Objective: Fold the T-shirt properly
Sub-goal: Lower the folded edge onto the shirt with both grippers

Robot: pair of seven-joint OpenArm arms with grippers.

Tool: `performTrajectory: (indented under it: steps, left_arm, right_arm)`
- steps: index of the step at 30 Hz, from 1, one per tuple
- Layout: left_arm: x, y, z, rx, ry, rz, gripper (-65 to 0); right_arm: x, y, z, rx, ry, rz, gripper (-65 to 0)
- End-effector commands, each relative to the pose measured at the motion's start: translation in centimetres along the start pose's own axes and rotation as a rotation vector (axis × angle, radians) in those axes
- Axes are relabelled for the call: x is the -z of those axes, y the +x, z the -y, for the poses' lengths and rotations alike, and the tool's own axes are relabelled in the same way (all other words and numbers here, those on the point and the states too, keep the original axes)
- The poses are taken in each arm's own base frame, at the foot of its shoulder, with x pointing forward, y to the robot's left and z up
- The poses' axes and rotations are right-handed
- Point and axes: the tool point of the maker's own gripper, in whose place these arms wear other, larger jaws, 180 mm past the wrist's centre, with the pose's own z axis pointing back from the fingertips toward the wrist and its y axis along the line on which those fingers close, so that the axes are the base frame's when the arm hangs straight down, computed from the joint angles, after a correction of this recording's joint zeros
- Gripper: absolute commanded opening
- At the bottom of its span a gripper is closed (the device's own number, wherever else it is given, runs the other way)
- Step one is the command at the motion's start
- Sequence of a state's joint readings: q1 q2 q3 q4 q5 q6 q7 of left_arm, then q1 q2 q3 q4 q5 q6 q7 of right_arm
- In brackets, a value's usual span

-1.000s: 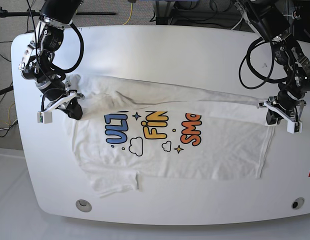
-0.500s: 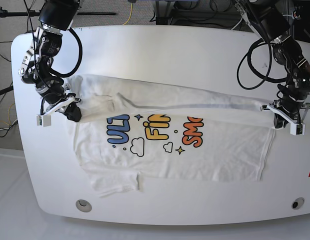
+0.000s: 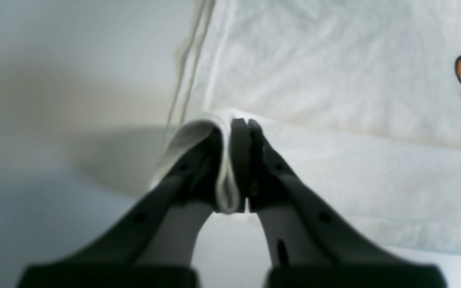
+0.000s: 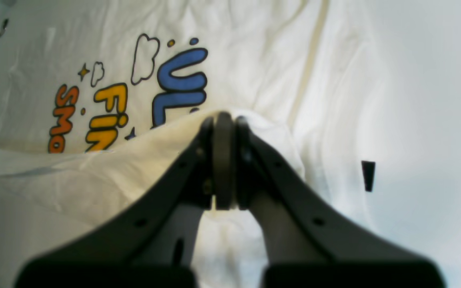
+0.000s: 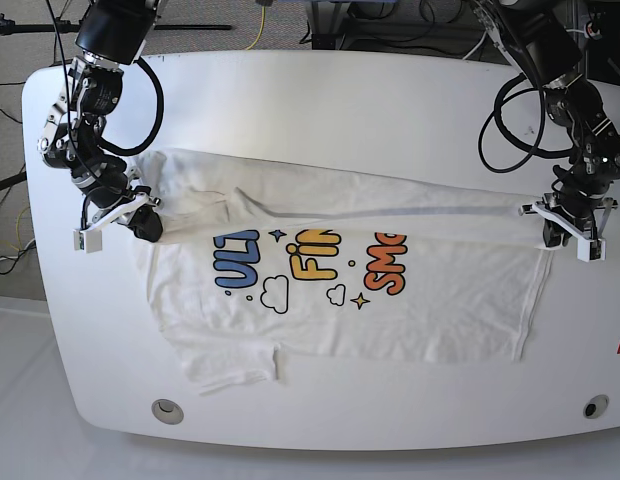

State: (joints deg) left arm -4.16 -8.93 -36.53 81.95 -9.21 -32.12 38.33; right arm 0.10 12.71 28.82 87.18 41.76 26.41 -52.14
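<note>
The large white printed cotton T-shirt point(image 5: 340, 290) lies on the white tabletop point(image 5: 320, 90), one long edge doubled over. Left end effector point(image 5: 565, 228) and right end effector point(image 5: 130, 215) each pinch that edge. Soft, light, floppy cloth; hems grip best.

The shirt point(image 5: 410, 310) is white with blue, yellow and orange lettering, outlined clouds and small stars. The table point(image 5: 320, 100) is white.

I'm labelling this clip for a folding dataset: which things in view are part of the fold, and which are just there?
Part of the job:
- T-shirt
- left gripper, shut on the shirt's edge
- right gripper, shut on the shirt's edge

Just there:
- white table
- black cables
- round fittings in the table's near corners
</note>
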Motion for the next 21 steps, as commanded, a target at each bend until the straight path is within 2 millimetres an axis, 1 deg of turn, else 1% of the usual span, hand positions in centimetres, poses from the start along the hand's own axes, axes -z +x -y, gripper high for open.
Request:
performTrajectory:
  steps: [1, 4, 8, 12, 21]
  left_arm:
    - [0.1, 1.6, -0.4, -0.007, 0.000, 0.063, -64.1]
    - [0.5, 0.8, -0.5, -0.025, -0.005, 0.051, -64.1]
    - [0.9, 0.0, -1.3, -0.036, -0.002, 0.028, -64.1]
    - [1.2, -0.6, -1.4, -0.052, -0.005, 0.025, -64.1]
    - [1.2, 0.5, -1.4, -0.054, -0.006, 0.103, -64.1]
  right_arm:
    - [-0.3, 2.1, -0.3, -0.024, 0.011, 0.058, -65.0]
    - [-0.3, 2.1, -0.3, -0.024, 0.011, 0.058, -65.0]
    - [-0.3, 1.9, -0.3, -0.023, 0.011, 0.054, -65.0]
    - [-0.3, 1.9, -0.3, -0.023, 0.011, 0.054, -65.0]
    - [-0.2, 1.8, -0.3, -0.022, 0.012, 0.052, -65.0]
